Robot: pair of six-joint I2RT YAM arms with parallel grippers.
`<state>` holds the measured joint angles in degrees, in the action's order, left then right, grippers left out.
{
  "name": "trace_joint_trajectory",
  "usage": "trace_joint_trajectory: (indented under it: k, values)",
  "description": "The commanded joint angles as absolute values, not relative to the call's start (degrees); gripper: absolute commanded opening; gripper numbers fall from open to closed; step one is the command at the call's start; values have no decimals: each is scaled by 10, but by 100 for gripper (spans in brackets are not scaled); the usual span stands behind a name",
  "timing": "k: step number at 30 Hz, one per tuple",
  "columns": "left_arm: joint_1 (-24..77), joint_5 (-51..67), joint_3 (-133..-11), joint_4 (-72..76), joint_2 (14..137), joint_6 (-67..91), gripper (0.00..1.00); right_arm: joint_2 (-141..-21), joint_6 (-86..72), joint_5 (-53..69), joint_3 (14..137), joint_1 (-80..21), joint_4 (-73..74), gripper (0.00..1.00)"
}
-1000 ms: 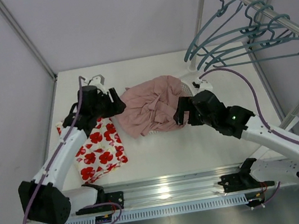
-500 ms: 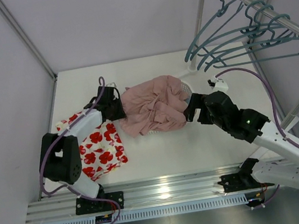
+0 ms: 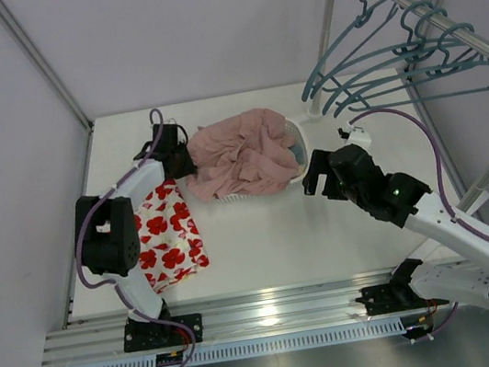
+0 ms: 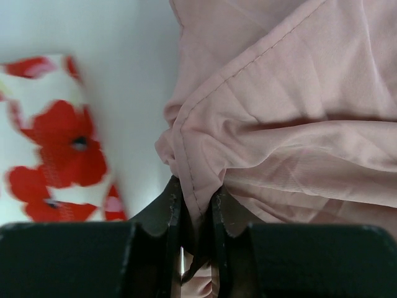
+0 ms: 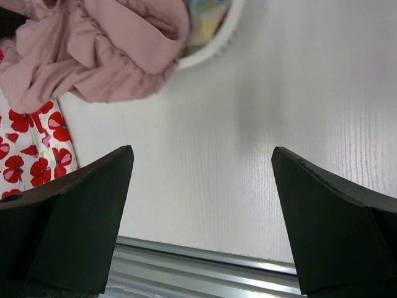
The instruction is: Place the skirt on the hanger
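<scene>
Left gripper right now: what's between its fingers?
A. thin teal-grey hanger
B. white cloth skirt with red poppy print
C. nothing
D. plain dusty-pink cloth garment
D: in the left wrist view the left gripper has its jaws pinched on a hemmed fold of the plain dusty-pink cloth garment, while the white skirt printed with red flowers lies apart to the side.

White shells and black joints are covering the left arm [image 3: 138,184] and right arm [image 3: 456,224]; purple cables [image 3: 383,110] are trailing along both; the right gripper [image 5: 201,152] is showing black wedge-shaped fingers [image 5: 68,211].
</scene>
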<state>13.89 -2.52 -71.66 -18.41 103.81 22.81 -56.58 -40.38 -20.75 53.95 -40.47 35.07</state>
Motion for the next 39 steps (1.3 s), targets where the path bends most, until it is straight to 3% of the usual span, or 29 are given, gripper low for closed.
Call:
trace_joint_trajectory:
  k: [1,5,13,16,17,20,23,25,29,33,39]
  values:
    - [85,-93,-750,-155,1038,243,0,-566,-396,-229,545,-396,337,99]
    - [57,-101,-782,-156,1058,223,0,-570,-393,-229,544,-387,329,99]
    - [55,-89,-975,-210,1182,168,0,-587,-383,-167,550,-383,296,99]
    - [54,-83,-1002,-220,1195,158,4,-583,-376,-141,549,-384,281,99]
    - [54,-76,-1006,-230,1194,149,24,-582,-371,-136,549,-386,275,99]
    - [52,-77,-1008,-243,1165,127,69,-574,-357,-122,550,-401,266,99]
    - [46,-87,-1003,-260,1109,113,86,-557,-344,-120,540,-430,246,99]
    - [40,-79,-1005,-275,1073,104,91,-546,-331,-126,533,-469,234,99]
    - [39,-24,-1010,-295,972,80,91,-536,-330,-145,516,-533,228,99]
    - [52,111,-1001,-281,868,75,92,-533,-344,-186,510,-584,236,99]
    - [194,231,-988,-207,776,33,100,-505,-338,-210,520,-645,230,99]
